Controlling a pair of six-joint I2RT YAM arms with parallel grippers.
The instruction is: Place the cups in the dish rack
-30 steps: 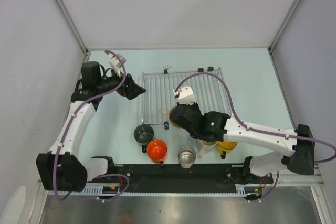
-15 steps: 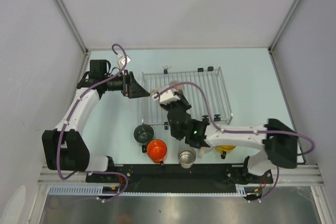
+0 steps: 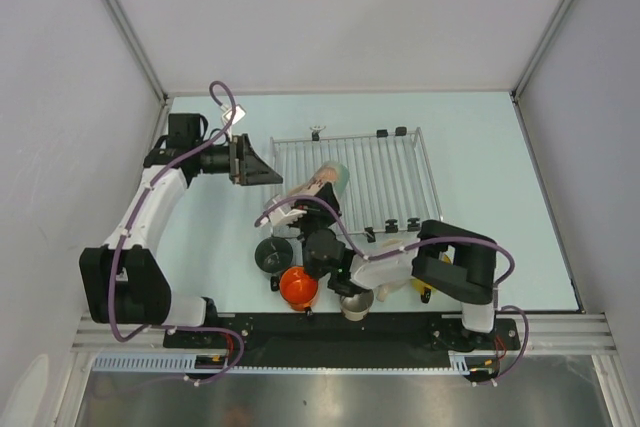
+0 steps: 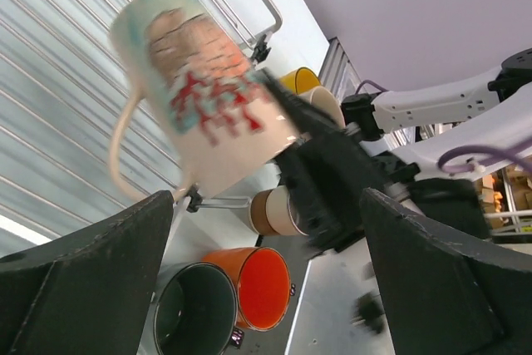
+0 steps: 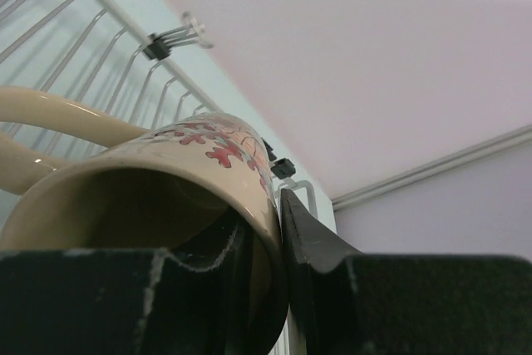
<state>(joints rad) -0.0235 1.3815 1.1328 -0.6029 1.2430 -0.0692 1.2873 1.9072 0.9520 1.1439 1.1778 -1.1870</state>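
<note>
My right gripper [image 5: 281, 239] is nipped narrow on the rim of a cream mug [image 3: 324, 179] printed in red, with one finger inside the mouth and one on the outer wall. A second ago I held this mug above the near middle of the dish rack [image 3: 400, 172]. Now it is over the rack's left part, tipped on its side with the base pointing far-right and the handle to the left. I cannot tell whether it touches the bars. My right arm reached in long from the right a second ago; it is now folded back on itself, its elbow close above the mugs on the table [image 3: 480, 137].

My left gripper [image 3: 260, 164] stands wide and holds nothing. It is just off the rack's left edge and faces the held mug, much where it was a second ago, though that arm's elbow has drawn in.

The other mugs have not moved. The dark grey-green mug [image 3: 272, 254], the orange mug [image 3: 297, 287] and the steel mug [image 3: 355, 299] sit upright on the table near the rack's near edge. The yellow mug [image 4: 301, 81] and the second cream mug [image 4: 322, 104] stand side by side, largely covered by my right arm from above.
</note>
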